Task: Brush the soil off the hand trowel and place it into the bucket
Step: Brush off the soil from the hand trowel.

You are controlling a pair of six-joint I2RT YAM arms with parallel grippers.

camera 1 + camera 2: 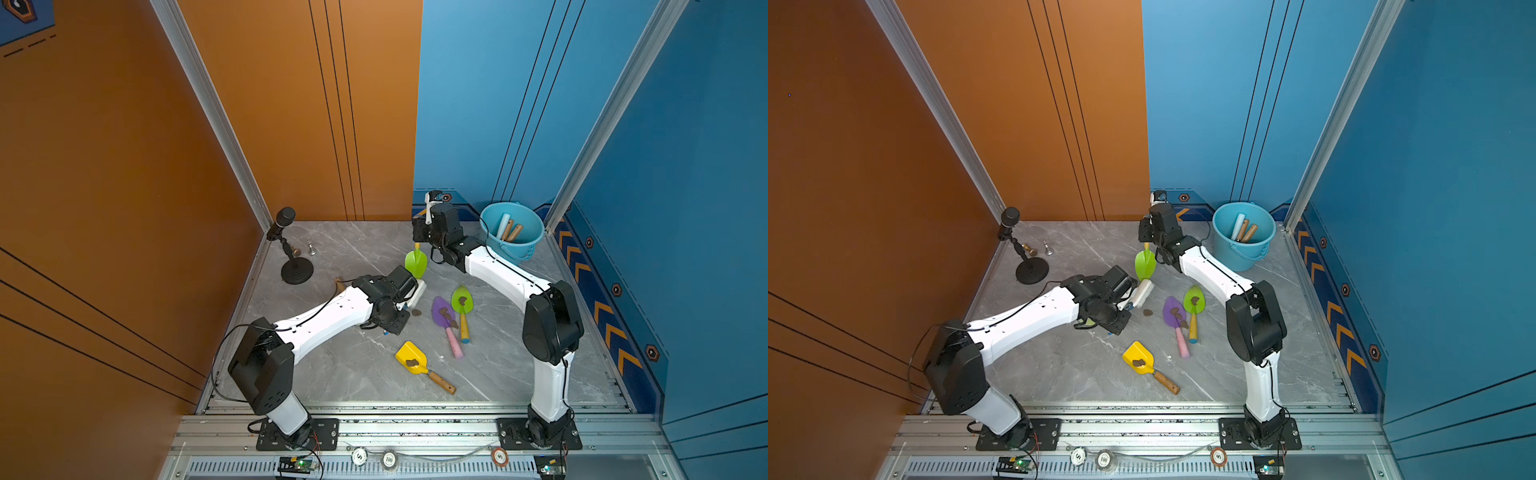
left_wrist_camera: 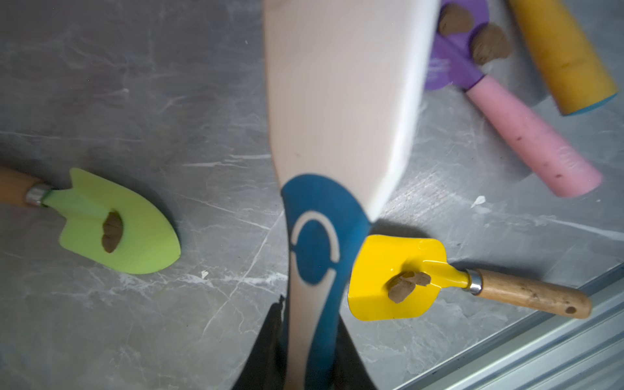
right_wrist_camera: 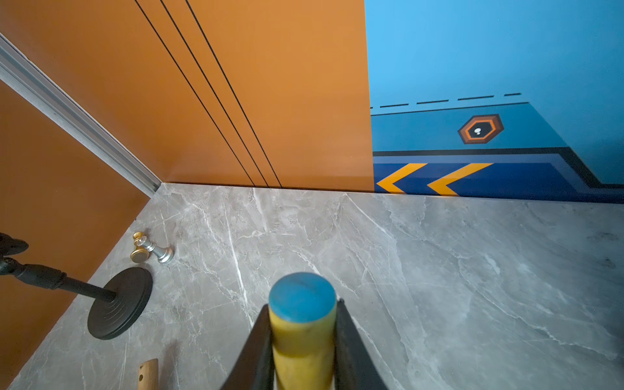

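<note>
Right wrist, trowel handle (image 3: 302, 324), tabletop (image 3: 439, 270) meeting wall (image 3: 236, 101)

I see the bucket (image 1: 521, 249) in the worktop's (image 1: 353, 365) far right corner and the microphone stand (image 1: 296, 270) at the far left corner. Right of centre, a left trowel (image 1: 438, 305) and a right trowel (image 1: 465, 306) lie side by side; a third trowel (image 1: 411, 358) lies nearer the front edge. Soil (image 1: 412, 363) sits on all three blades. Behind centre hangs a fourth trowel (image 1: 415, 262), the brush (image 1: 417, 291) just before it.
</note>
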